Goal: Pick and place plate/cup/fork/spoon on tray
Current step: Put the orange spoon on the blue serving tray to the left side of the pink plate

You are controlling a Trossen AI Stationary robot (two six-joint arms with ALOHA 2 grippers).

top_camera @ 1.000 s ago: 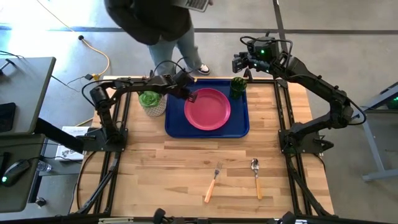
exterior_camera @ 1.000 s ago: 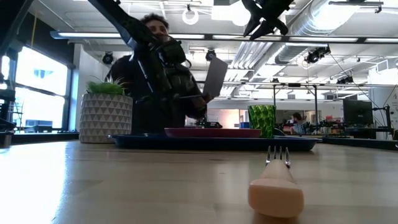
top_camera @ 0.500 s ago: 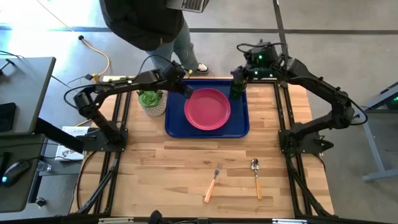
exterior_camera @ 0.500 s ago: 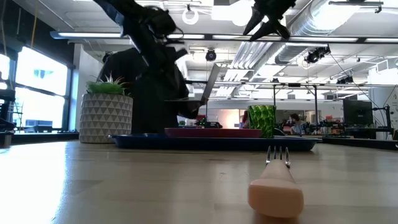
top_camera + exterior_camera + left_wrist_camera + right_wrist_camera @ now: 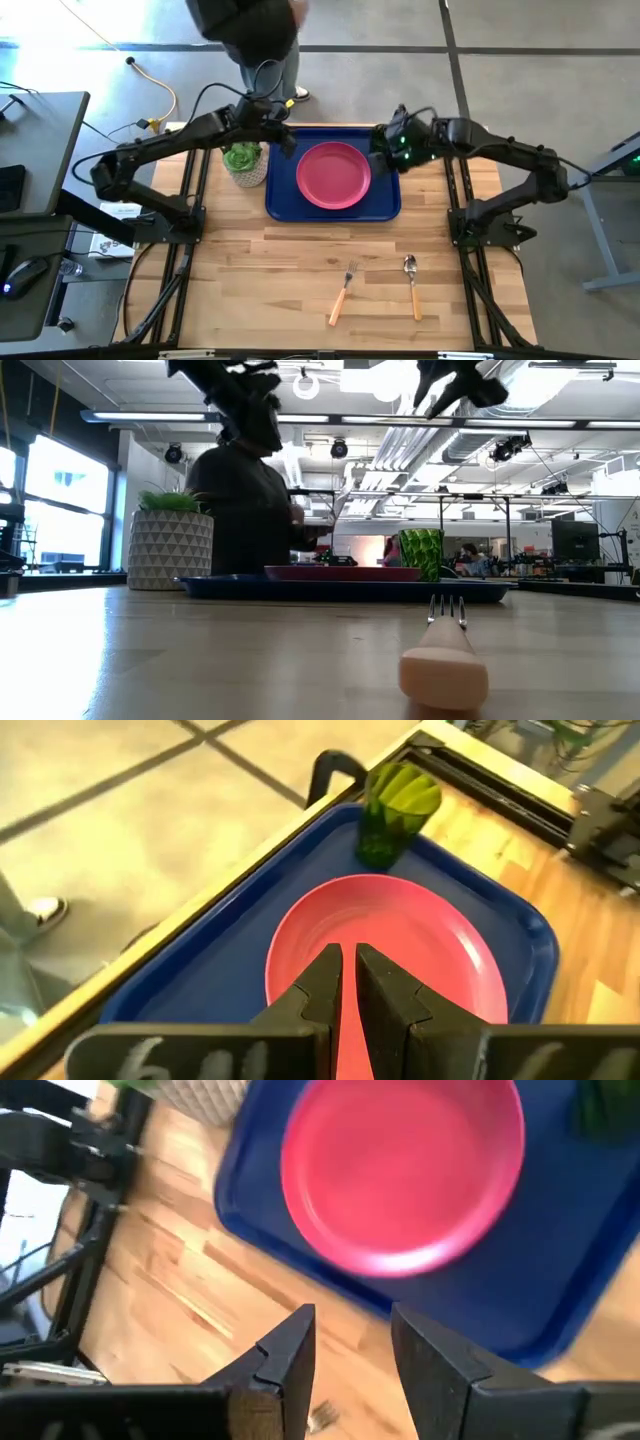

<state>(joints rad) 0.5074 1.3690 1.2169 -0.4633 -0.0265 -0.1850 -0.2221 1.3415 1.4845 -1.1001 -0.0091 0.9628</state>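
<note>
The pink-red plate (image 5: 333, 175) lies flat in the dark blue tray (image 5: 283, 205) at the table's far middle. The green cup (image 5: 397, 810) stands upright in the tray's far right corner, as the low view (image 5: 421, 553) also shows. The fork (image 5: 343, 290) and the spoon (image 5: 411, 283) lie on the bare wood near the front edge. My left gripper (image 5: 348, 985) hangs shut and empty above the tray's far left corner (image 5: 287, 143). My right gripper (image 5: 352, 1330) is open and empty, above the tray's far right part by the cup (image 5: 388, 150).
A white pot with a green plant (image 5: 244, 165) stands just left of the tray. A person (image 5: 250, 30) stands beyond the table's far edge. Bare wood lies between the tray and the cutlery.
My left gripper has drawn back from the plate's far left rim, going up and toward the table's far left. My right gripper has come from beyond the far edge toward the near side, to above the cup. The plate and the cup have stayed put. The person has shifted.
</note>
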